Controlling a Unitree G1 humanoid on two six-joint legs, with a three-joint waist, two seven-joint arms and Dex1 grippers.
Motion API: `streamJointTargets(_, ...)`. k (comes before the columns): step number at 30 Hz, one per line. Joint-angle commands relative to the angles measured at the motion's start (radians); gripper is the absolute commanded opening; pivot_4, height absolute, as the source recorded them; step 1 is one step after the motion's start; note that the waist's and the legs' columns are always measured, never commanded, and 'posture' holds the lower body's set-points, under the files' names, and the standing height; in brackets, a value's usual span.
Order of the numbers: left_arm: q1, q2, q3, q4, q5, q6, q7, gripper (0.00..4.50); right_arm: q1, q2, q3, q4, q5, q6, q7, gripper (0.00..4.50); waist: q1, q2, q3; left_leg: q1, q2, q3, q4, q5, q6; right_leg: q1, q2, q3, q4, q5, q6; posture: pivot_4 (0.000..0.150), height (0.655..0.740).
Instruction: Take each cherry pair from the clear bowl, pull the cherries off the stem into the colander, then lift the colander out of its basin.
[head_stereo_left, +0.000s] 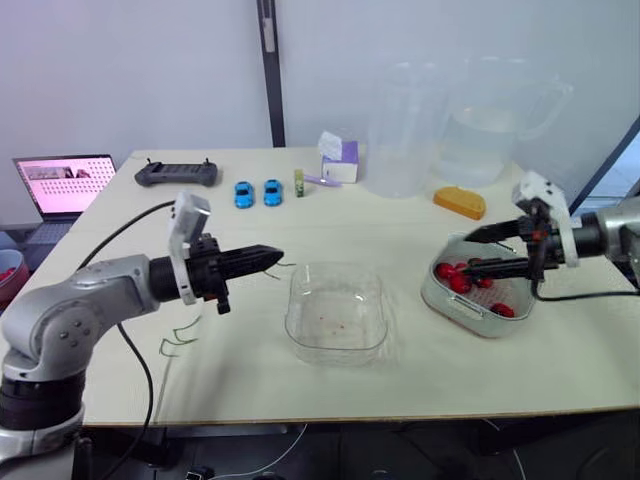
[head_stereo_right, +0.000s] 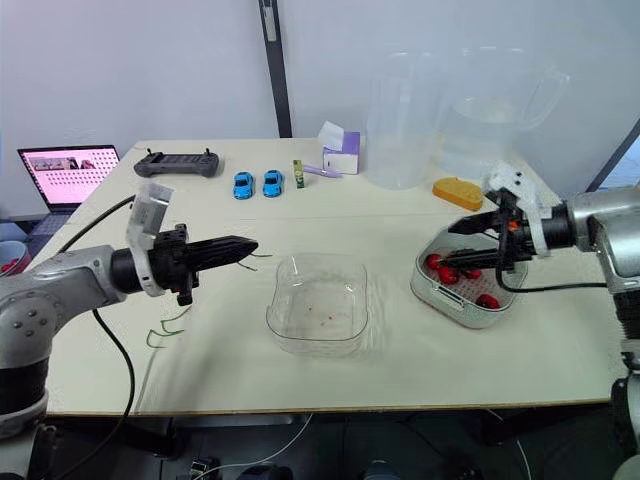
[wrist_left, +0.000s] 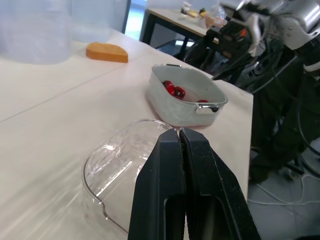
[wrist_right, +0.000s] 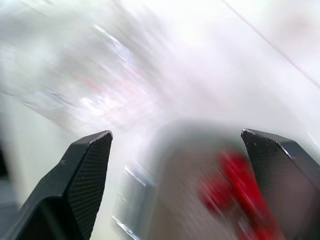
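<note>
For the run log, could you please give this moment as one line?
left hand shut, beside clear bowl; right hand open over colander; cherries in colander

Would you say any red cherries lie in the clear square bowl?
No, the clear square bowl holds none; red cherries lie in the pale colander.

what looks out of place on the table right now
Loose green stems lie on the bare table to the left of the clear bowl, outside any container. The bowl holds no cherries, just a few reddish specks on its floor. The cherries sit in the colander; nothing looks tipped.
</note>
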Motion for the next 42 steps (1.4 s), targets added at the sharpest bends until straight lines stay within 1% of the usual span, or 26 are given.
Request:
streamJointTargets(1,0.075,0.024,0.1,-0.036,-0.037,-0.013,0.017,0.0,-0.049,0.041,-0.092,-0.177,0.214,0.143,0.017,4.43,0.0,0.0,0.0,0.0,0.0,0.0,0.0,0.0,0.0,0.0,0.0,0.0,0.0,0.0,0.0,0.15,0.7371)
streamJointTargets(3,0.15,0.038,0.137,-0.046,-0.036,-0.009,0.022,0.0,-0.076,0.091,-0.1,-0.224,0.276,0.185,-0.023,4.43,0.001,0.0,0.0,0.0,0.0,0.0,0.001,0.0,0.0,0.0,0.0,0.0,0.0,0.0,0.0,0.15,0.7371)
streamJointTargets(5,0.202,0.035,0.18,-0.044,-0.065,0.011,0.064,0.0,-0.101,0.14,-0.085,-0.249,0.292,0.211,-0.082,4.43,0.001,0.0,0.0,0.0,0.0,0.0,0.001,0.0,0.0,0.001,0.0,0.0,0.0,0.0,0.0,0.15,0.7371)
streamJointTargets(6,0.227,0.036,0.196,-0.041,-0.066,0.015,0.083,0.0,-0.104,0.154,-0.065,-0.266,0.283,0.212,-0.104,4.43,0.004,0.0,0.0,0.0,0.0,-0.001,0.001,0.0,0.0,0.001,0.0,0.0,0.0,0.0,0.0,0.15,0.7371)
streamJointTargets(10,0.338,0.06,0.21,-0.019,-0.002,0.013,0.117,0.0,-0.122,0.209,-0.006,-0.296,0.256,0.209,-0.187,4.43,0.01,0.0,0.0,0.0,-0.001,-0.001,0.001,0.0,0.0,0.001,-0.001,0.0,0.0,0.0,0.0,0.15,0.7371)
streamJointTargets(13,0.435,0.038,0.225,0.066,0.072,-0.001,0.167,0.0,-0.127,0.227,0.05,-0.296,0.207,0.17,-0.22,4.43,0.01,0.0,0.0,0.0,-0.001,-0.001,0.001,0.0,0.0,0.0,-0.001,0.0,0.0,0.0,0.0,0.15,0.7371)
streamJointTargets(17,0.482,0.007,0.228,0.108,0.079,-0.009,0.171,0.0,-0.128,0.231,0.078,-0.292,0.171,0.144,-0.241,4.43,0.01,0.0,0.0,0.0,-0.001,-0.001,0.0,0.0,0.0,-0.001,-0.001,0.0,0.0,0.0,0.0,0.15,0.7371)
streamJointTargets(19,0.501,0.001,0.223,0.136,0.103,-0.02,0.173,0.0,-0.128,0.234,0.081,-0.297,0.168,0.144,-0.249,4.43,0.013,0.0,0.0,0.0,-0.001,-0.001,0.001,0.0,0.0,0.0,-0.001,0.0,0.0,0.0,0.0,0.15,0.7371)
streamJointTargets(22,0.518,-0.004,0.231,0.177,0.132,-0.026,0.19,0.91,-0.121,0.235,0.08,-0.315,0.174,0.151,-0.26,4.5,0.012,0.0,0.0,0.0,-0.001,-0.001,0.001,0.0,0.0,-0.001,-0.001,0.0,0.0,0.0,0.0,0.15,0.7371)
streamJointTargets(23,0.519,-0.007,0.243,0.184,0.128,-0.024,0.195,1.33,-0.119,0.234,0.079,-0.32,0.177,0.153,-0.262,4.5,0.012,0.0,0.0,0.0,-0.001,-0.001,0.0,0.0,0.0,-0.001,-0.001,0.0,0.0,0.0,0.0,0.15,0.7371)
streamJointTargets(28,0.527,-0.003,0.298,0.181,0.108,-0.022,0.188,4.12,-0.107,0.228,0.076,-0.342,0.191,0.167,-0.264,4.5,0.01,0.0,0.0,0.0,-0.001,-0.001,0.0,0.0,0.0,-0.001,-0.001,0.0,0.0,0.0,0.0,0.15,0.7371)
streamJointTargets(29,0.529,-0.001,0.305,0.177,0.107,-0.022,0.185,4.42,-0.105,0.227,0.076,-0.345,0.193,0.17,-0.263,4.5,0.01,0.0,0.0,0.0,-0.001,-0.001,0.0,0.0,0.0,-0.001,-0.001,0.0,0.0,0.0,0.0,0.15,0.7371)
streamJointTargets(31,0.534,0.013,0.334,0.172,0.107,-0.03,0.169,4.42,-0.096,0.223,0.076,-0.358,0.196,0.172,-0.26,4.5,0.01,0.0,0.0,0.0,-0.001,-0.001,0.0,0.0,0.0,-0.001,-0.001,0.0,0.0,0.0,0.0,0.15,0.7371)
streamJointTargets(33,0.541,0.045,0.379,0.182,0.118,-0.048,0.145,4.42,-0.084,0.217,0.071,-0.372,0.203,0.178,-0.257,4.5,0.009,0.0,0.0,0.0,-0.001,-0.001,0.0,0.0,0.0,-0.001,-0.001,0.0,0.0,0.0,0.0,0.15,0.7371)
streamJointTargets(35,0.543,0.087,0.429,0.176,0.101,-0.055,0.096,4.42,-0.069,0.204,0.066,-0.38,0.201,0.178,-0.258,4.5,0.009,0.0,0.0,0.0,-0.001,-0.001,0.0,0.0,0.0,-0.001,-0.001,0.0,0.0,0.0,0.0,0.15,0.7371)
streamJointTargets(37,0.554,0.124,0.447,0.14,0.087,-0.062,0.027,4.42,-0.056,0.191,0.062,-0.386,0.2,0.179,-0.264,4.5,0.009,0.0,0.0,0.0,-0.001,-0.001,0.0,0.0,0.0,-0.001,-0.001,0.0,0.0,0.0,0.0,0.15,0.7371)
streamJointTargets(38,0.549,0.138,0.457,0.113,0.056,-0.059,-0.014,4.42,-0.048,0.179,0.063,-0.393,0.195,0.177,-0.267,4.5,0.009,0.0,0.0,0.0,-0.001,-0.001,0.0,0.0,0.0,-0.001,-0.002,0.0,0.0,0.0,0.0,0.15,0.7371)
streamJointTargets(41,0.557,0.209,0.455,-0.024,-0.034,-0.058,-0.198,4.42,-0.009,0.141,0.059,-0.424,0.173,0.16,-0.285,4.5,0.016,0.0,0.0,0.0,-0.001,0.0,-0.001,0.0,0.001,-0.001,-0.002,0.0,-0.001,0.0,0.0,0.15,0.7371)
streamJointTargets(42,0.562,0.232,0.438,-0.06,-0.022,-0.084,-0.254,4.42,0.005,0.128,0.052,-0.434,0.17,0.158,-0.295,4.5,0.018,0.0,0.0,-0.001,-0.001,0.0,0.0,0.0,0.001,-0.001,-0.002,0.0,-0.001,0.0,0.0,0.15,0.7371)
